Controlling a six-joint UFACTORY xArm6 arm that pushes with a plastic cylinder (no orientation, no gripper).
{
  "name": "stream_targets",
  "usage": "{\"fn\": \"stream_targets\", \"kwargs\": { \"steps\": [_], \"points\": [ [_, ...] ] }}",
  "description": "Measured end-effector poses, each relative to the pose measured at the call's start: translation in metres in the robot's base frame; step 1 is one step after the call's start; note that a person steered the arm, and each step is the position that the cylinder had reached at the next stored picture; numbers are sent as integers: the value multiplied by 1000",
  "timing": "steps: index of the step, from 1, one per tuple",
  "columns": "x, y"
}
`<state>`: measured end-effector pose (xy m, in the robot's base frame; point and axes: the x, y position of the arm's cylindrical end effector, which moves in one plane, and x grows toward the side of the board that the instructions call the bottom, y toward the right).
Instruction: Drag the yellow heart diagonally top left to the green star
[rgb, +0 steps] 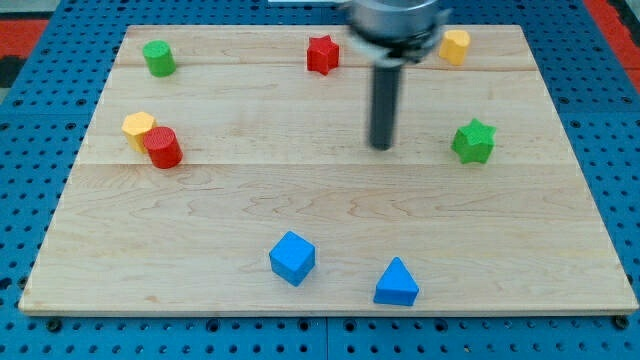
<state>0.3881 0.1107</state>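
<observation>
Steering from a distance, I take the green star (473, 141) as my landmark and place everything against it. My tip (381, 147) rests on the wooden board (300, 200) well to the view's left of the star, at about the same height in the view, and it touches no block; it is a bare rod, so it holds nothing and presses on nothing.

Two yellow blocks show, and the upper right one is the heart, the left one a hexagon. One yellow block (454, 46) sits above the star, toward the view's top, a little to its left. The other yellow block (138, 127) lies far to the star's left, touching the red cylinder (161, 147). Since the task asks for a diagonal drag up and left, neither spot fits neatly, but the heart is the one meant.

I judge the task as barely begun: no yellow block is beside the star, and my tip has yet to get behind either one. The whole push remains.

Other blocks sit clear of the star: a red star (322, 54) up and left, a green cylinder (158, 58) far up-left, a blue cube (292, 257) and blue triangle (397, 283) below-left.
</observation>
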Motion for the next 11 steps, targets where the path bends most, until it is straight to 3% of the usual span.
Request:
{"fn": "stream_targets", "kwargs": {
  "steps": [2,3,4,5,7,8,10,11],
  "points": [
    [-117,123],
    [-150,149],
    [-156,92],
    [-133,19],
    [-180,45],
    [-184,43],
    [-125,-23],
    [-127,-23]
  ]
}}
